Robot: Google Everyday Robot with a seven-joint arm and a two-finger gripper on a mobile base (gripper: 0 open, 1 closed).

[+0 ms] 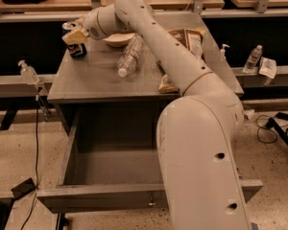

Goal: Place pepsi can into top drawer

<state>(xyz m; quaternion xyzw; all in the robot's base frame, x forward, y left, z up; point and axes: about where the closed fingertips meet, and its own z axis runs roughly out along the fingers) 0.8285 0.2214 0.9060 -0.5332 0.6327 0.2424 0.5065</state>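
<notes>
The pepsi can (77,50) stands at the back left corner of the grey cabinet top (91,83), dark blue with a silver top, leaning slightly. My gripper (74,36) reaches across from the right, and its tan fingers (73,35) are closing across the can's upper half. The can's base looks at or just above the surface. The top drawer (98,198) is pulled out wide below the cabinet top. It is empty, and its small knob (151,204) shows on the front panel. My arm hides the drawer's right part.
A clear water bottle (129,56) lies on the cabinet top beside a white bowl (117,39). A brown snack bag (186,36) lies at the back right. Small bottles stand on side ledges at the left (27,73) and right (253,59). Cables lie on the floor.
</notes>
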